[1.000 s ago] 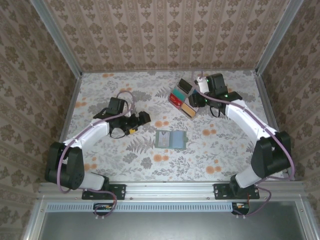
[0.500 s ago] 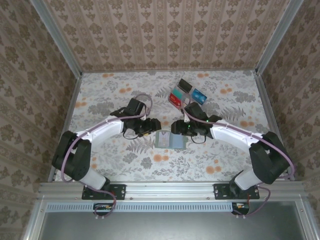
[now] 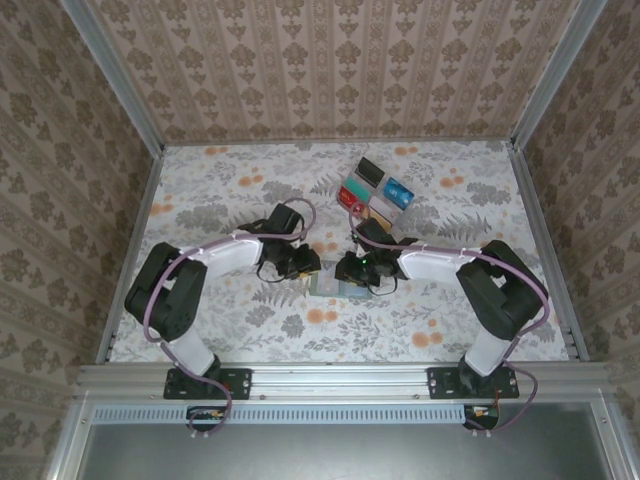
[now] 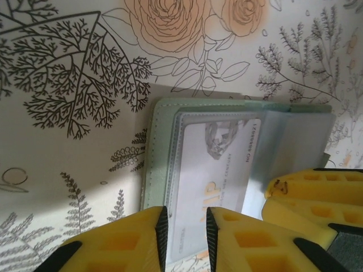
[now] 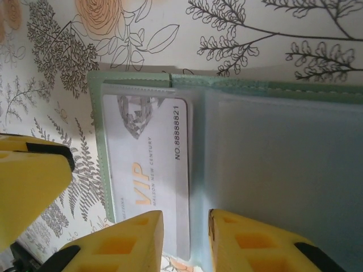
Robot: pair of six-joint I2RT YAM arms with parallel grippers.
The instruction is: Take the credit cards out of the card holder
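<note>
Surface: a floral cloth (image 3: 230, 200) in grey and orange, with a metal rail (image 3: 340, 375) along the near edge.
Room: patterned beige walls (image 3: 330, 70) on three sides.
Card holder (image 3: 333, 288): lies near the middle of the surface, towards the near edge, between the two arms.
Axis: opened flat, pockets up, long axis left to right, fold running near to far.
Look: sage-green border, pale blue-grey pockets. A clear window on its left panel shows a white card (image 5: 150, 170) marked VIP.
Loose cards (image 3: 375, 195): a group farther back, well apart from the holder.
Left end effector (image 4: 186, 232): jaws a narrow gap apart, nothing clamped, tips over the white card's edge.
Right end effector (image 5: 184, 238): the same narrow gap, nothing clamped, tips at the fold.
</note>
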